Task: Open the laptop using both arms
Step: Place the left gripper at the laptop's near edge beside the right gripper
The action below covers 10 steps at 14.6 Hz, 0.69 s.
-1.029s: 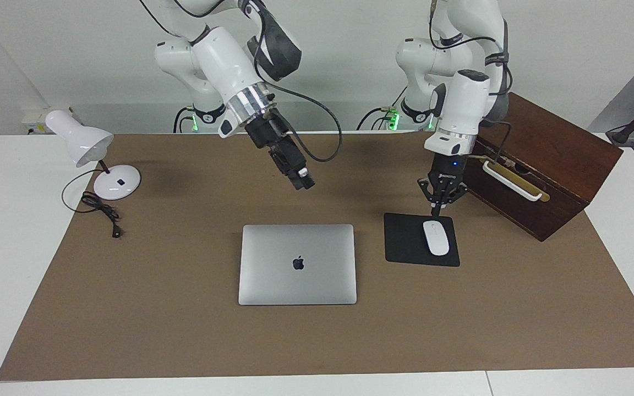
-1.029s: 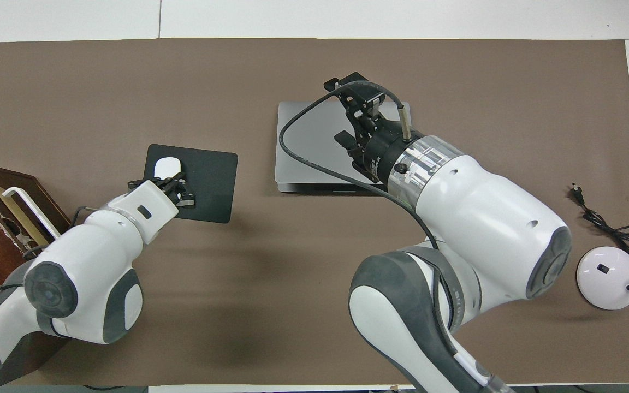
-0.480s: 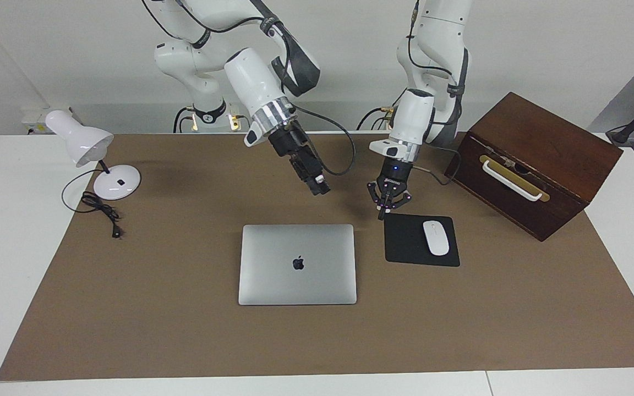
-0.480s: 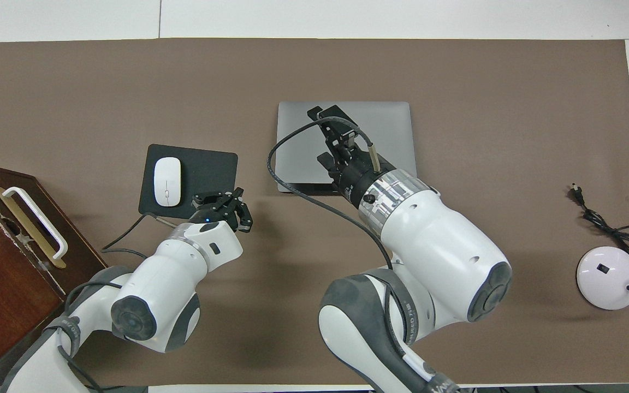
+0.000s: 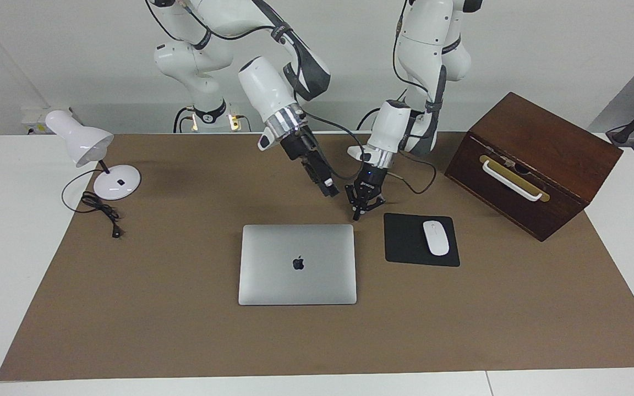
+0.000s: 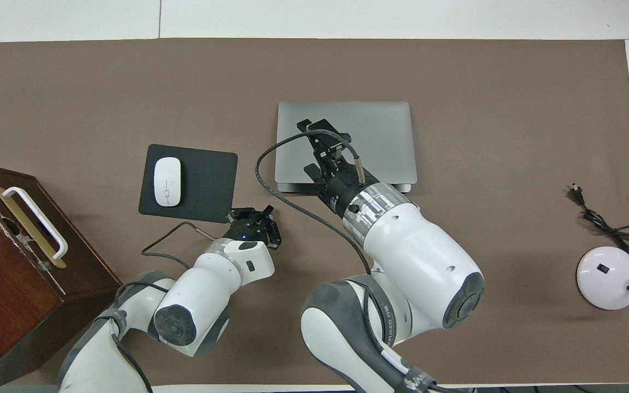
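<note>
- Your left gripper (image 5: 357, 213) has its fingertips pinched together on nothing, and it hangs low over the brown mat (image 5: 185, 330), just off the laptop's corner nearest the robots on the left arm's side.
- Your right gripper (image 5: 331, 191) is tilted down over the mat at about 10 o'clock from the left gripper in the facing view, close beside it; you cannot tell whether its fingers are apart or together.
- In the overhead view the right gripper (image 6: 314, 131) overlaps the laptop's lid, while the facing view shows it raised and clear of it.
- The laptop (image 5: 298, 264) lies closed and flat at the middle of the mat, apple logo up, neither gripper touching it.
- At 3 o'clock from the laptop in the facing view you have the black mouse pad (image 5: 405, 247) with the white mouse (image 5: 436, 237) on it.
- At 2 o'clock, toward the left arm's end, stands the wooden box (image 5: 537, 159).
- At 10 o'clock, toward the right arm's end, sits the white desk lamp (image 5: 83, 144).
</note>
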Tool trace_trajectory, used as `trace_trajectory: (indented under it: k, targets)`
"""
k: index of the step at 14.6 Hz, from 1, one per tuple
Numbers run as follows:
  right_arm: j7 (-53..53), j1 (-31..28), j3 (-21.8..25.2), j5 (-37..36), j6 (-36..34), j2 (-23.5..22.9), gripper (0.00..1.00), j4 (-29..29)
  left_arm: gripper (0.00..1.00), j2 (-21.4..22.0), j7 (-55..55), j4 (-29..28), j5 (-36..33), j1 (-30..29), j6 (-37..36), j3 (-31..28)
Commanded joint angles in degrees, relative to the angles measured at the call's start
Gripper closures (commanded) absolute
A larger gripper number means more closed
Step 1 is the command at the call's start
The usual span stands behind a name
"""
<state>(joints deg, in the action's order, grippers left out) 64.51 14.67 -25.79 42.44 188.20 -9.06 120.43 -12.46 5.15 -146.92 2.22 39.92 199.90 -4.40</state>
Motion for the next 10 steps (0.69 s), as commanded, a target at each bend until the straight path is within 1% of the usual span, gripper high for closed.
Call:
trace_trajectory:
  k: [1, 2, 5, 10]
  targets:
    - [-1.6, 0.4, 0.8, 4.6, 0.8, 1.0, 0.0, 2.2, 1.0, -1.3, 0.6, 2.2, 0.2, 1.0, 0.8, -0.9]
    - [-3.1, 0.4, 0.9, 5.6, 0.8, 1.4, 0.0, 3.5, 1.0, -1.9, 0.4, 3.0, 0.2, 1.0, 0.8, -0.8]
    - [-9.1, 0.4, 0.9, 12.2, 1.1, 2.4, 0.0, 5.6, 1.0, -4.1, -0.2, 5.8, 0.2, 1.0, 0.8, -0.8]
    - [-23.1, 0.4, 0.9, 25.9, 1.2, 2.7, 0.0, 6.0, 1.0, -5.2, -1.1, 8.0, 0.2, 0.8, 0.7, -0.8]
